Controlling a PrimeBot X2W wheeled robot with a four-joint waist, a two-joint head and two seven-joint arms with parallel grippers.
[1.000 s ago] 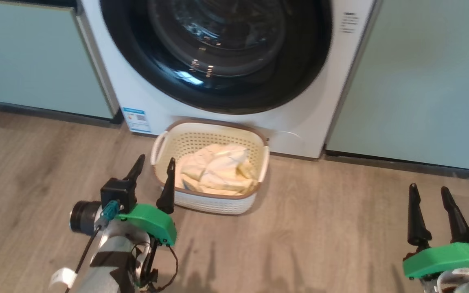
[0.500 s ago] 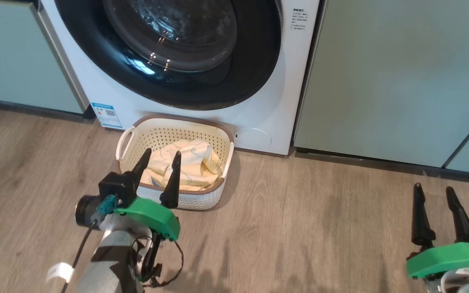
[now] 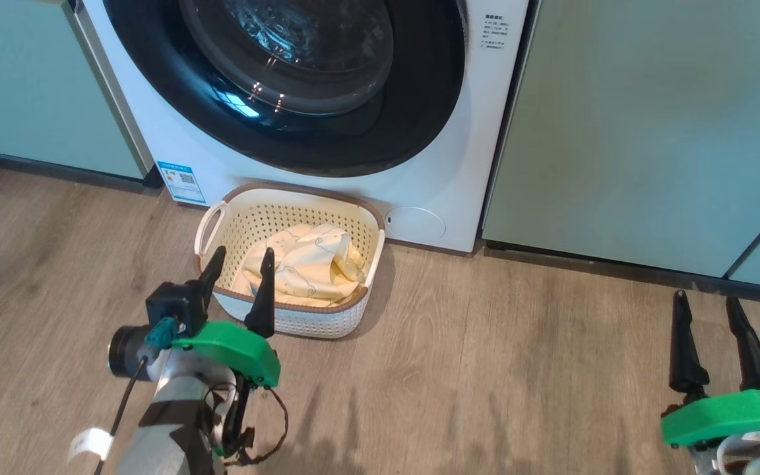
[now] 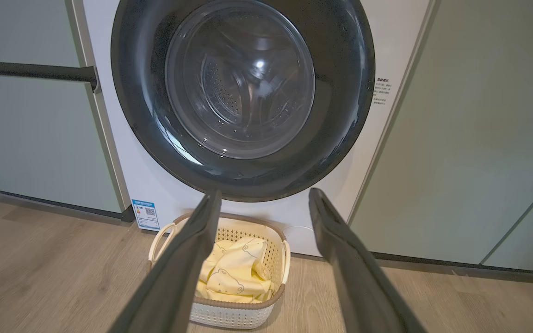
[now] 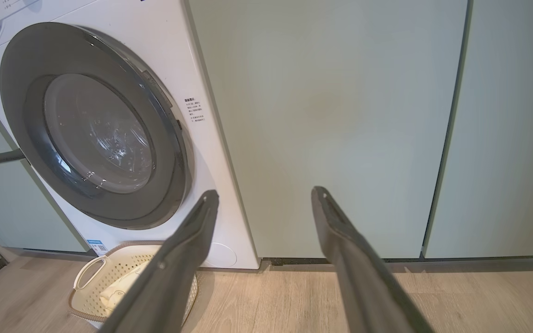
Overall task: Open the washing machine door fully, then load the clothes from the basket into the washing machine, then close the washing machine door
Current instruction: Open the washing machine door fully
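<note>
1. The washing machine door (image 4: 243, 97) is slightly ajar, so opening it comes first. Both my pincers are spread wide with nothing in them: the left pincer (image 3: 243, 254) hangs above the near left corner of the basket (image 3: 301, 323), and the right pincer (image 3: 706, 298) is over the floor (image 3: 452, 369), well apart from the machine.
2. The basket sits on the floor, tight against the foot of the washing machine (image 3: 439, 165) under the door's lower rim, with the clothes (image 3: 304, 267) heaped inside.
3. Risk: the door rim is glossy and curved, so I judge a finger could skate off it rather than hook the edge.
4. Risk: reaching up from here, my left arm could clip the basket rim and shove or tip it.
5. Risk: I cannot tell which side is hinged; if the door swings left, my left arm stands in its path.
6. Against a second ago, the whole head view has shifted and sharpened, so the camera turned. Door slightly ajar, clothes in the basket, both pincers equally wide: unchanged.
</note>
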